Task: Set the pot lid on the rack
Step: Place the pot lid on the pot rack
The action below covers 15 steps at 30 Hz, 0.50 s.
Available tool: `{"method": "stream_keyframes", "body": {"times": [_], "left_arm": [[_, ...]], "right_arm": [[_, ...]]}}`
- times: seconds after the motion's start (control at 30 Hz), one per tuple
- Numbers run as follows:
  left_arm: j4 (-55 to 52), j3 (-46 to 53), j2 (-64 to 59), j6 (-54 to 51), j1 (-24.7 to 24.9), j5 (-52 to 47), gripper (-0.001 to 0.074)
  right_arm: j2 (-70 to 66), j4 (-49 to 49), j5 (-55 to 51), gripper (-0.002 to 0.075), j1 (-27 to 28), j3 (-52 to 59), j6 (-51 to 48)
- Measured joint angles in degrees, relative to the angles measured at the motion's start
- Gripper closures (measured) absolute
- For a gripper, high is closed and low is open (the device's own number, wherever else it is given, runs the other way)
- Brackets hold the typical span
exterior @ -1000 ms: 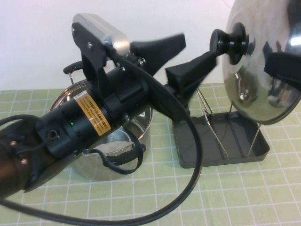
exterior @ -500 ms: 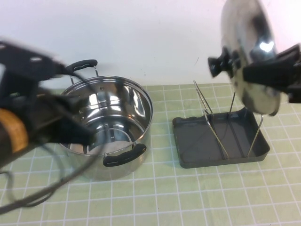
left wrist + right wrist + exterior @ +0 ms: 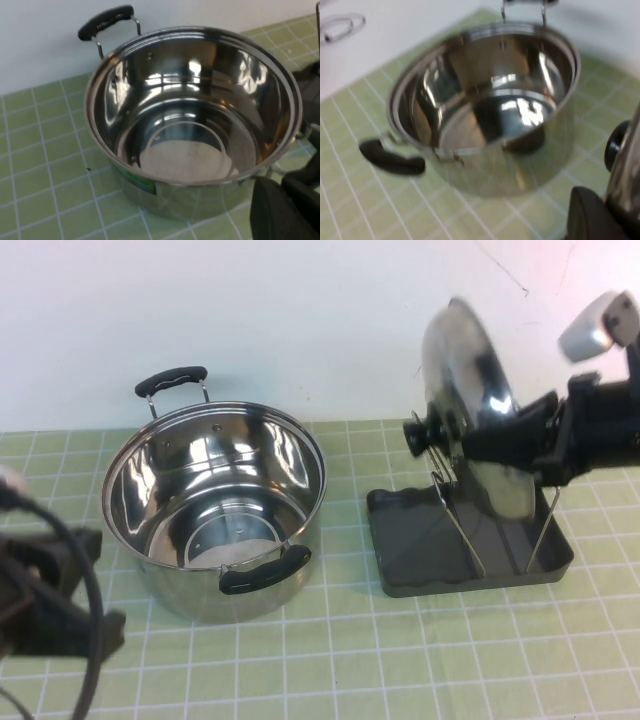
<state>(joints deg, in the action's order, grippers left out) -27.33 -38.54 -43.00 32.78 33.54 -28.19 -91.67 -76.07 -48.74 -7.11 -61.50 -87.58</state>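
Note:
The pot lid (image 3: 468, 370), shiny steel with a black knob (image 3: 422, 435), stands on edge over the rack (image 3: 400, 540), knob toward the pot. Its lower rim reaches down among the wire loops (image 3: 455, 510); I cannot tell whether it touches the tray. My right gripper (image 3: 505, 445) is shut on the lid's rim from the right. In the right wrist view the lid's rim (image 3: 627, 165) and knob (image 3: 615, 145) show beside the right gripper (image 3: 615, 210). My left gripper (image 3: 50, 605) is high above the table at the front left, away from the lid; it also shows in the left wrist view (image 3: 295, 200).
A deep steel pot (image 3: 215, 505) with two black handles stands open left of the rack; it also shows in the left wrist view (image 3: 195, 115) and right wrist view (image 3: 485, 110). A green checked mat (image 3: 350, 660) covers the table. A white wall is behind.
My left arm has let go near the knob and pulled back to the front left. My right gripper has turned the lid on edge and lowered it leftward onto the rack's loops.

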Motion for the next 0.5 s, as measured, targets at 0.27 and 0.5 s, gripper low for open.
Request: {"method": "stream_keyframes", "body": {"times": [0.27,0.5], "left_arm": [[0.97,4.80,2.42,0.63,0.00,4.03,0.0735],[0.97,4.80,2.54,0.72,0.00,6.47,0.0736]], "right_arm": [[-2.99,5.53,0.73,0.0680,0.00,0.00,0.24],[-3.09,5.52,3.58,0.0602,-0.05,-0.14,0.24]]}}
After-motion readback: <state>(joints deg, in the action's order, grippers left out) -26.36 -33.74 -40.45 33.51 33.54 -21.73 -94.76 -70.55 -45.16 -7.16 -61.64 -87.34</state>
